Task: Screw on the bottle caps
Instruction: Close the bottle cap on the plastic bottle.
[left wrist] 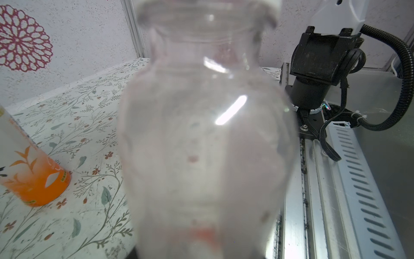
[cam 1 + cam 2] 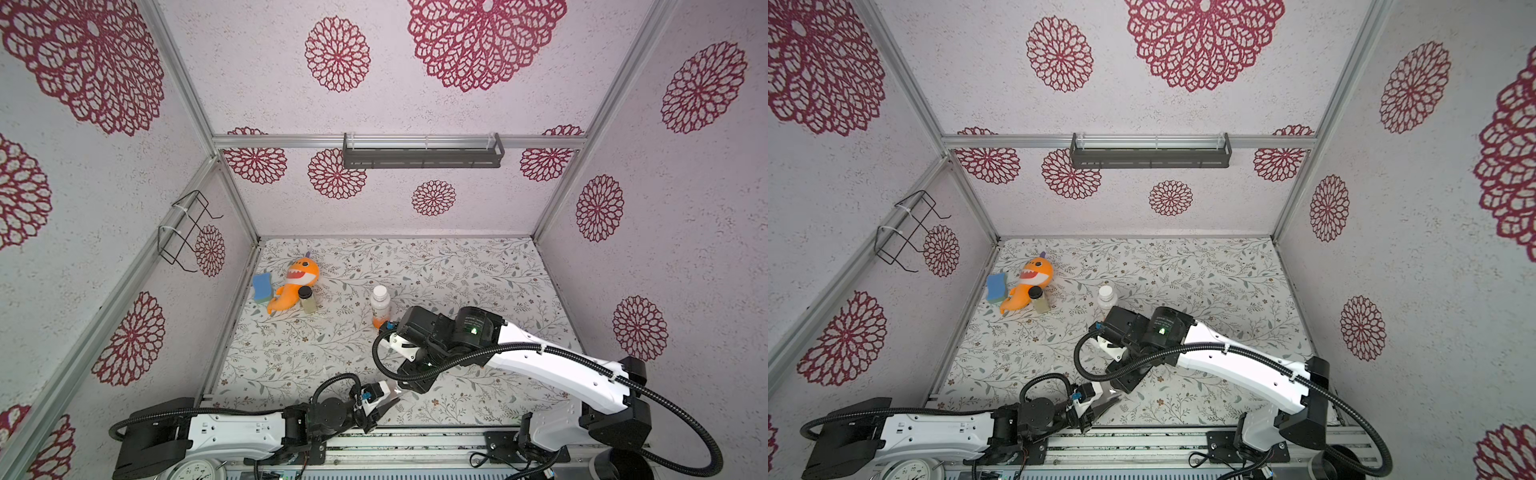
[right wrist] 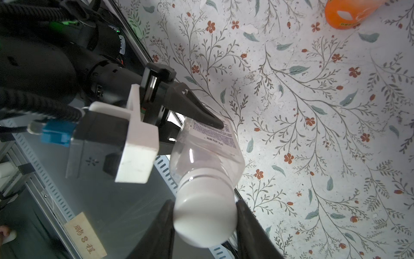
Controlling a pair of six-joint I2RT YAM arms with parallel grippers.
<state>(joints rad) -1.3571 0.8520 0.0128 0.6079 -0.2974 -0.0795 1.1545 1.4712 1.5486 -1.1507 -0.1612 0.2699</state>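
Top views show flower-papered walls (image 2: 249, 91) around a leaf-printed tabletop (image 2: 457, 270); wire rack (image 2: 187, 232) on the left wall; then sponge (image 2: 262, 286), shark plush (image 2: 297, 282), black-lidded jar (image 2: 308, 300), capped orange bottle (image 2: 380, 307) standing mid-table; near the front edge, left claw (image 2: 392, 401) clenched around the clear bottle (image 3: 208, 145), right claw (image 3: 205, 213) grasping its white cap (image 3: 205, 224).

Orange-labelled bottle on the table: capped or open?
Capped: in both top views a white cap sits atop the upright orange-labelled bottle.
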